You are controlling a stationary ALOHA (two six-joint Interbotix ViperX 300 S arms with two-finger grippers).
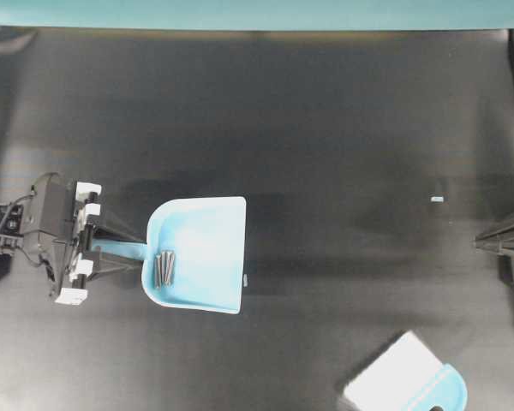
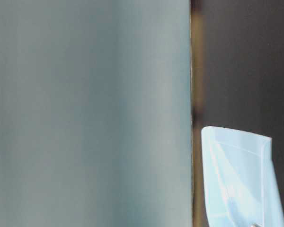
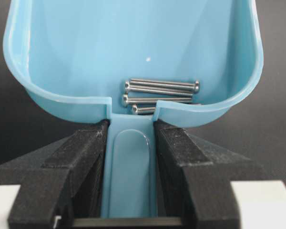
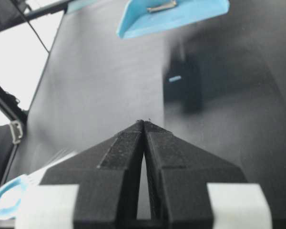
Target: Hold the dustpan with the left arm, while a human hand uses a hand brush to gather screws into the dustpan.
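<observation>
The left gripper (image 1: 111, 248) clamped the thin handle of the light blue dustpan (image 1: 207, 248) on the left half of the black table (image 1: 325, 128), its 2 black fingers (image 3: 88, 157) pressed against either side of the handle in the left wrist view. The dustpan's straight wide edge faced the middle of the table in the overhead view, and in the right wrist view that edge appeared lifted off the surface. 4 grey metal screws (image 3: 159, 95) lay side by side inside the pan, gathered against the back wall nearest the handle. A hand brush (image 1: 407, 381), with a fan of white bristles and a light blue back with a holed handle, lay on the table near the bottom edge of the overhead view, well apart from the dustpan. 2 small pale flecks sat on the table, 1 just beside the dustpan's front corner (image 1: 245, 279) and 1 farther right (image 1: 437, 199). The right gripper (image 4: 144, 124) stood at the right edge of the table, its jaws drawn together to a point and holding nothing. The table-level view was mostly filled by a blurred grey-green surface, with part of the dustpan showing at its lower right.
</observation>
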